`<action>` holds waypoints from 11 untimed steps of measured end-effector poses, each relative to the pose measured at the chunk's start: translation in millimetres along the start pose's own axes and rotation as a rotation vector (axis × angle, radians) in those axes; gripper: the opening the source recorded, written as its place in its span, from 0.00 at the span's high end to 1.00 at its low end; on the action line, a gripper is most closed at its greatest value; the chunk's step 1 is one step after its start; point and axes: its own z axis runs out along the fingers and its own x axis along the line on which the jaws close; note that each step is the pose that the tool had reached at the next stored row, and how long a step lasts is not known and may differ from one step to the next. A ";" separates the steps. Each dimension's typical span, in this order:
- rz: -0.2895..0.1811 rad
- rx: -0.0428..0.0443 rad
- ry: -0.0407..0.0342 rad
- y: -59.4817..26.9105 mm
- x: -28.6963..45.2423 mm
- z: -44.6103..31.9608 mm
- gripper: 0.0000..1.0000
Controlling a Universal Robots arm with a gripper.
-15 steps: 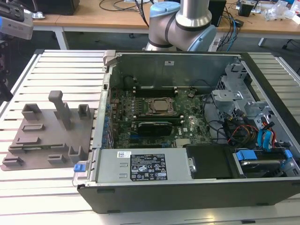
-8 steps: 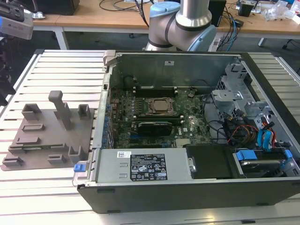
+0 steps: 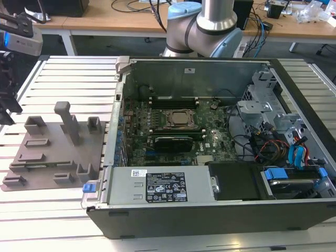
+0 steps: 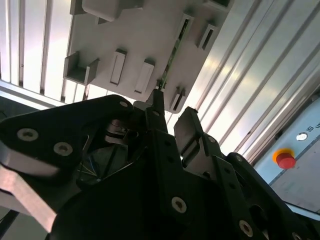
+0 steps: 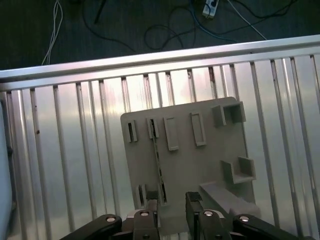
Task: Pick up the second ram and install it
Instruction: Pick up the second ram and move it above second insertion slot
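Hand spread over the second ram, which sits in the grey tray.

In the first wrist view the hand (image 5: 171, 202) hangs over the near edge of the grey tray (image 5: 200, 165), its two fingers (image 5: 149, 206) apart and pinching nothing. The second ram (image 5: 159, 167) stands on its long edge in the tray, held between slotted blocks at each end. Its near end lies well below the fingers, and there is no contact between them. The stick runs away from the hand toward the tray's far row of blocks. The tray lies flat on the slatted metal counter (image 5: 60, 150). In the exterior view the tray lies just beside the open computer case (image 3: 210, 220), on the exterior view's left. Inside the case, the CPU socket (image 3: 178, 119) sits near the middle of the board.
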 end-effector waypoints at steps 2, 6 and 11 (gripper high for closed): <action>0.000 -0.0001 0.0000 -0.3 0.3 6.5 0.64; 0.000 0.0000 0.0000 -1.0 0.8 18.4 0.64; 0.000 0.0000 0.0000 -1.6 1.3 29.0 0.64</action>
